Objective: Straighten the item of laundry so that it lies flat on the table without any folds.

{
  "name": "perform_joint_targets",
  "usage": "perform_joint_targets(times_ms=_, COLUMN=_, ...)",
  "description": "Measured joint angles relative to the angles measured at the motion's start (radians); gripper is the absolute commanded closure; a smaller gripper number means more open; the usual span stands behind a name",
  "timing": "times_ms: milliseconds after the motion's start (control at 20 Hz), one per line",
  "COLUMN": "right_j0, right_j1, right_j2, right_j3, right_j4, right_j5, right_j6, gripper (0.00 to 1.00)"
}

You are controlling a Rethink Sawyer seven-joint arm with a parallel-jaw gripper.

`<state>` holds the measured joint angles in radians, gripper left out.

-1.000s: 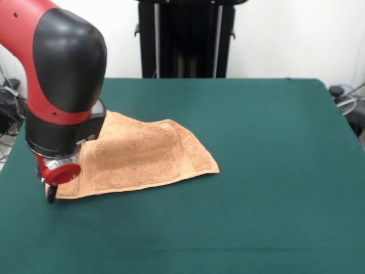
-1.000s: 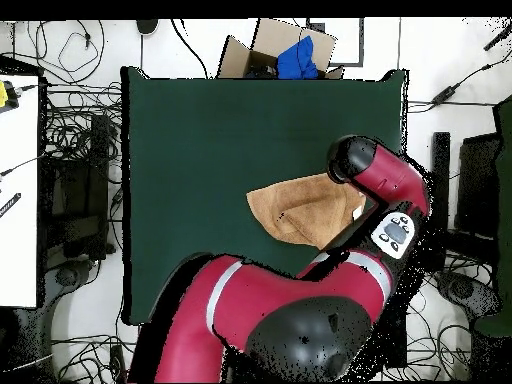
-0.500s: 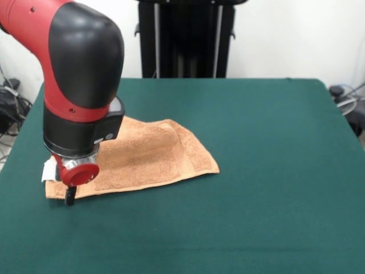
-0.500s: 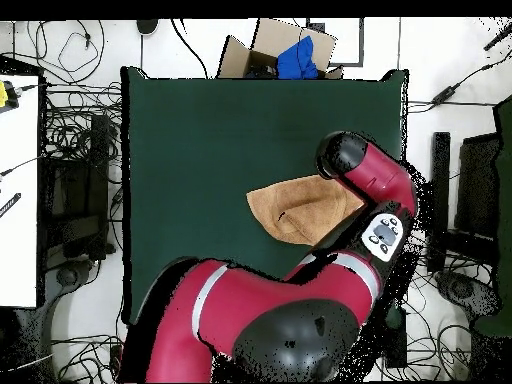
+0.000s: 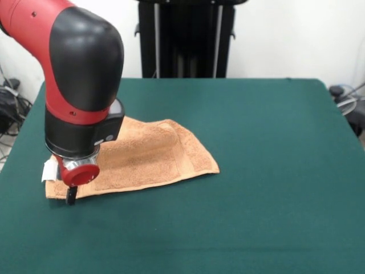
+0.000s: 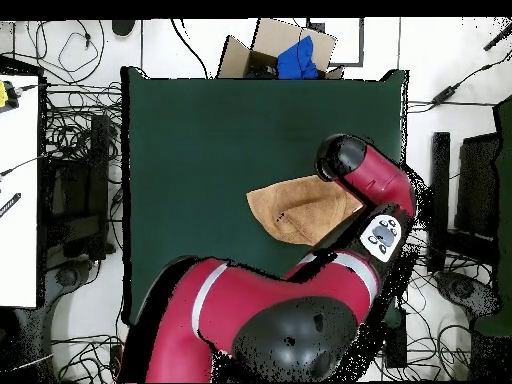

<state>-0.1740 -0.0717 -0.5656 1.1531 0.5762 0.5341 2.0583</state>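
The peach-orange towel, the item of laundry (image 5: 142, 157), lies on the left part of the green table (image 5: 262, 171). It is folded over, with a raised ridge near its middle and a border band along its right side. A small white tag (image 5: 48, 169) sticks out at its left corner. My gripper (image 5: 70, 196) reaches down onto that near-left corner, right at the towel's edge, and the wrist hides how it stands. In the overhead view the arm's wrist (image 6: 340, 158) covers one end of the towel (image 6: 298, 205), and the gripper is hidden under it.
A cardboard box with blue cloth (image 6: 285, 50) sits just off one table edge (image 6: 200, 75). Cables lie on the floor all around. A white bench (image 6: 18, 190) stands off to the side. My arm's bulk overhangs the table edge near the towel.
Since a second ago the wrist has shifted rightward in the front view along the towel's corner, and the white tag now shows. Over the last half second almost nothing moved.
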Motion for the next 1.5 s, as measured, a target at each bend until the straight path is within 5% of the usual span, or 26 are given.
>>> perform_joint_targets(times_ms=700, right_j0=0.037, right_j1=0.097, right_j2=-0.091, right_j3=-0.008, right_j4=0.001, right_j5=-0.001, right_j6=0.0, gripper=0.0)
perform_joint_targets(times_ms=1500, right_j0=0.049, right_j1=0.108, right_j2=-0.131, right_j3=-0.015, right_j4=0.001, right_j5=0.0, right_j6=0.0, gripper=0.0)
